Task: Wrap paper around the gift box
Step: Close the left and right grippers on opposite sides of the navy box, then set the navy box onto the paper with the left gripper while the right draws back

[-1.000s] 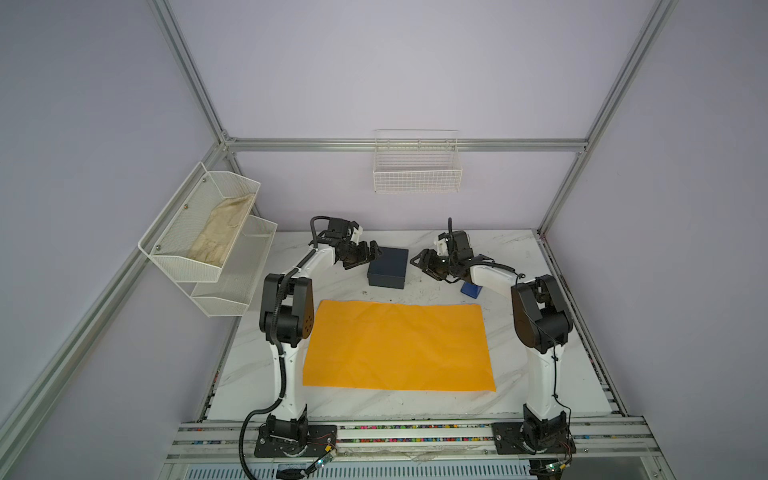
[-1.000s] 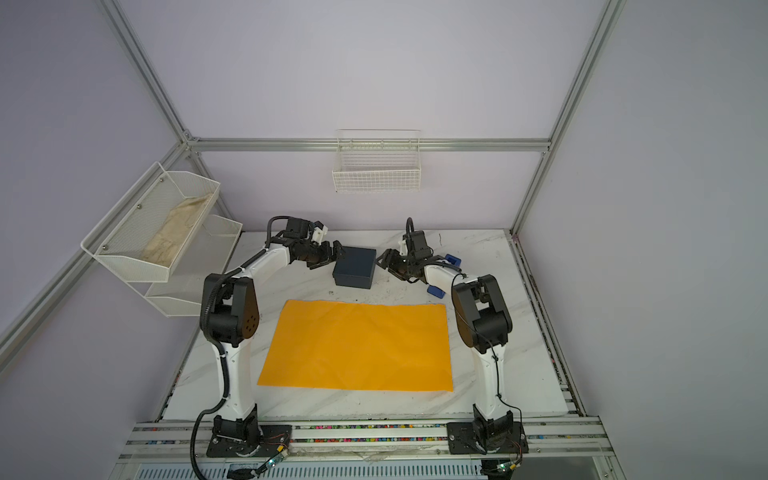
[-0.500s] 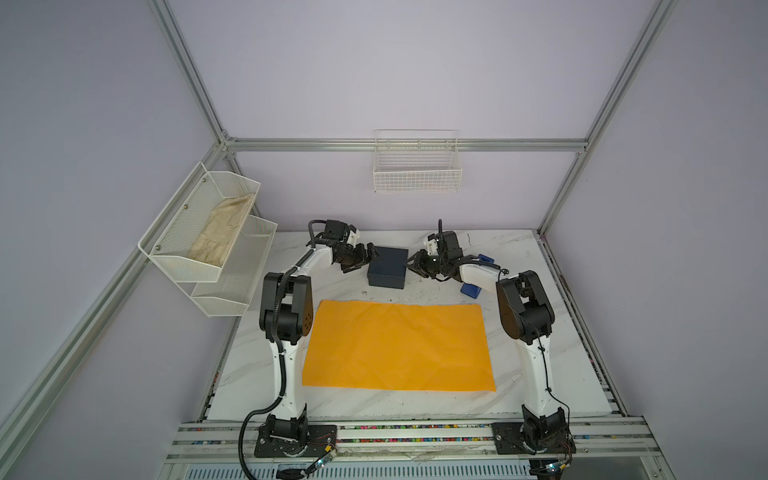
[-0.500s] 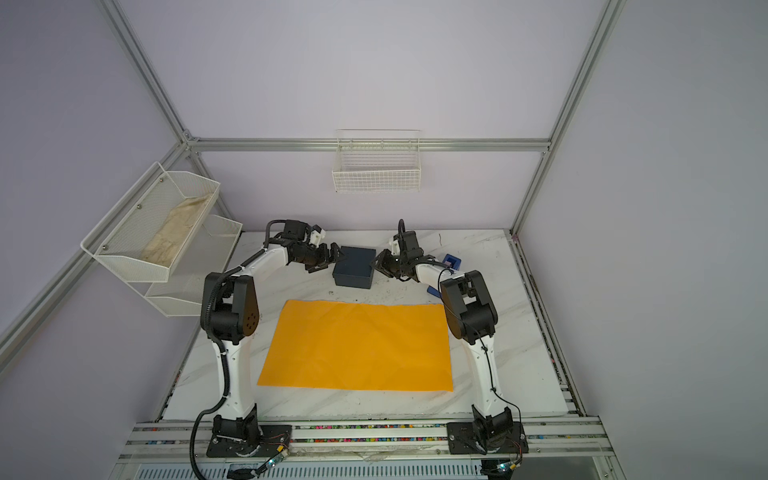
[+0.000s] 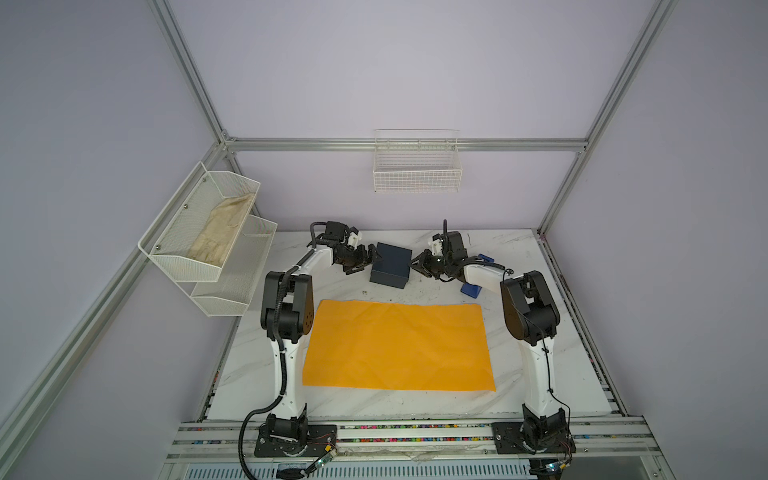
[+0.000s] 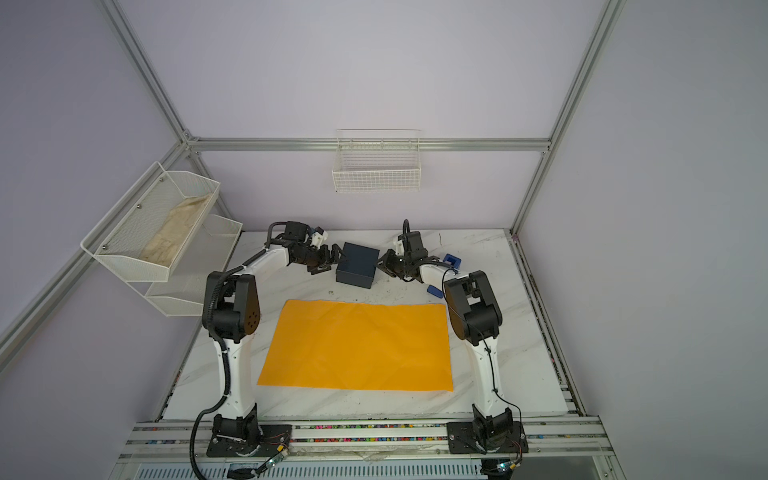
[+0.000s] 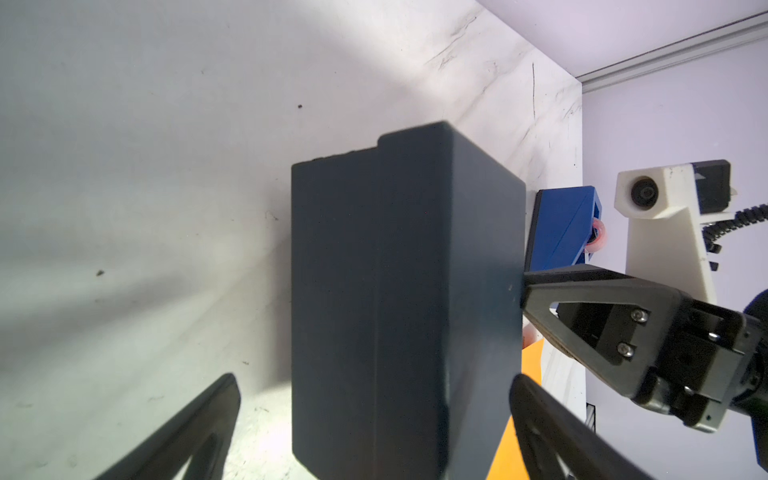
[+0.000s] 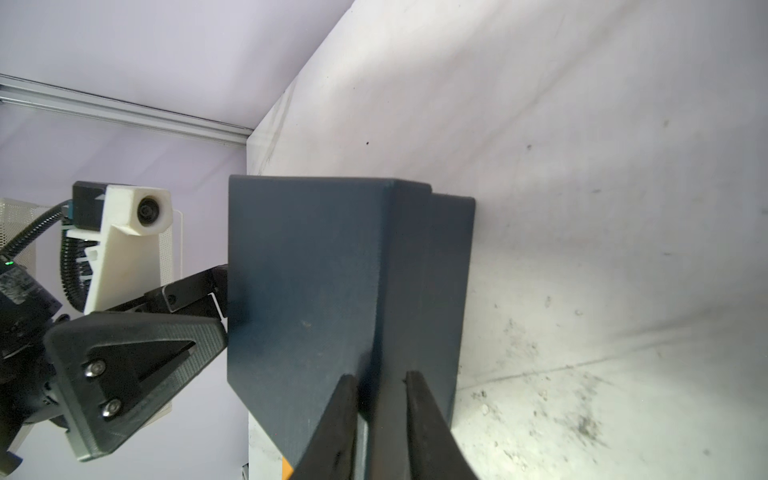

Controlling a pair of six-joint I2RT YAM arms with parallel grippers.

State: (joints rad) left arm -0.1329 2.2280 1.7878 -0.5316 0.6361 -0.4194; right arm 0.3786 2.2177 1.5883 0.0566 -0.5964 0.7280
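The dark navy gift box (image 5: 390,264) (image 6: 357,270) stands on the marble table behind the flat orange paper (image 5: 399,347) (image 6: 357,347). My left gripper (image 5: 372,259) (image 6: 338,259) is open at the box's left side. In the left wrist view its fingers (image 7: 199,424) straddle the gift box (image 7: 407,291) without touching it. My right gripper (image 5: 412,264) (image 6: 379,264) has its tips against the box's right side. Its fingers (image 8: 340,415) leave only a narrow gap (image 8: 380,386) with nothing pinched, set against the gift box (image 8: 332,270).
A blue tape dispenser (image 5: 470,289) (image 6: 451,261) (image 7: 561,228) lies right of the box, partly under the right arm. A white wire basket (image 5: 417,174) hangs on the back wall. A two-tier mesh shelf (image 5: 232,266) holding a cloth (image 5: 220,230) juts in at the left.
My right gripper has moved left up to the box and its jaws have narrowed a lot. The left gripper has lowered slightly and stayed wide.
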